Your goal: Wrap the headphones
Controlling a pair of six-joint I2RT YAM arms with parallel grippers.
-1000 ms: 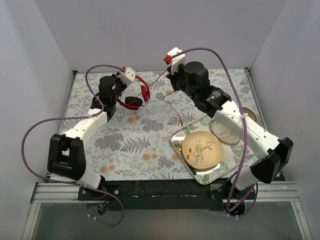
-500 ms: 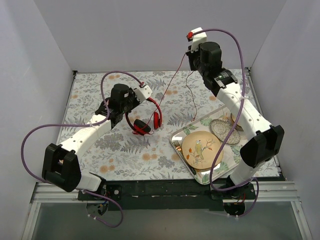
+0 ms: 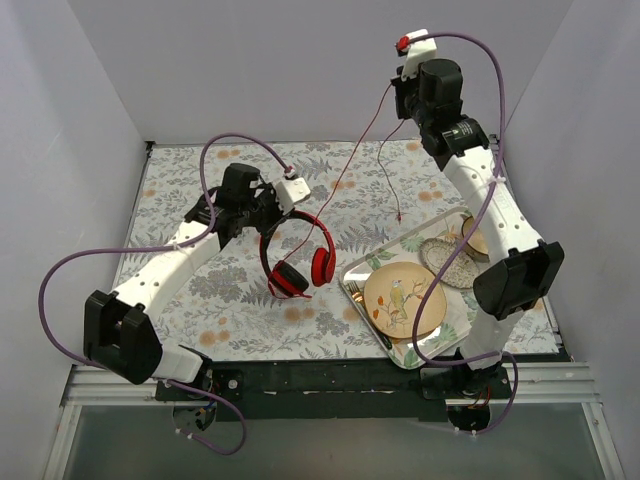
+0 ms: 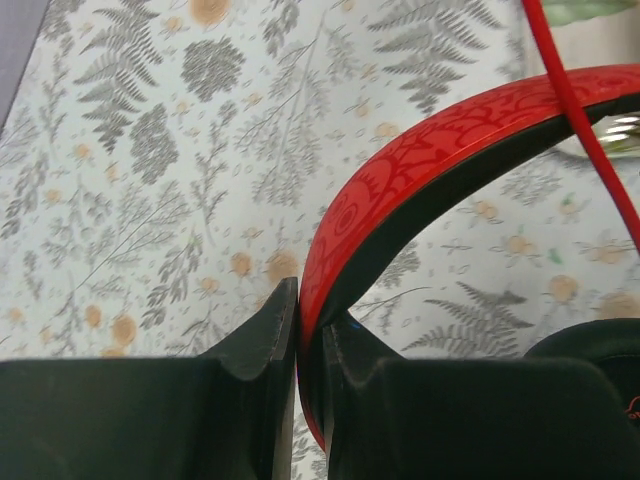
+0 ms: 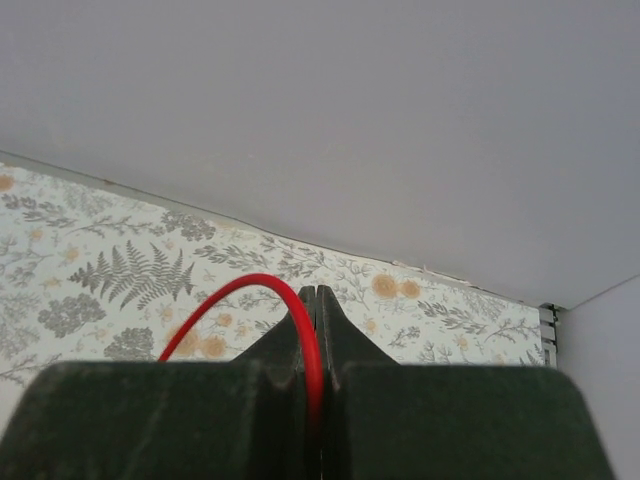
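Observation:
The red headphones (image 3: 300,255) hang over the table's middle, earcups down, held by their red-and-black headband (image 4: 420,170). My left gripper (image 3: 266,205) is shut on the headband (image 4: 312,330). The thin red cable (image 3: 345,180) runs from the headphones up to my right gripper (image 3: 397,92), raised high at the back right. That gripper is shut on the cable (image 5: 315,350), which loops out to its left (image 5: 215,305). The cable's loose end (image 3: 399,213) dangles above the table.
A white tray (image 3: 358,272) at the right front holds a bird-patterned plate (image 3: 404,300), a small speckled plate and a tan bowl. Grey walls enclose the floral table (image 3: 200,290). Purple robot cables (image 3: 70,260) loop beside both arms.
My left gripper has carried the headphones forward and right, toward the tray. My right gripper has risen and gone to the back right, drawing the cable up taut.

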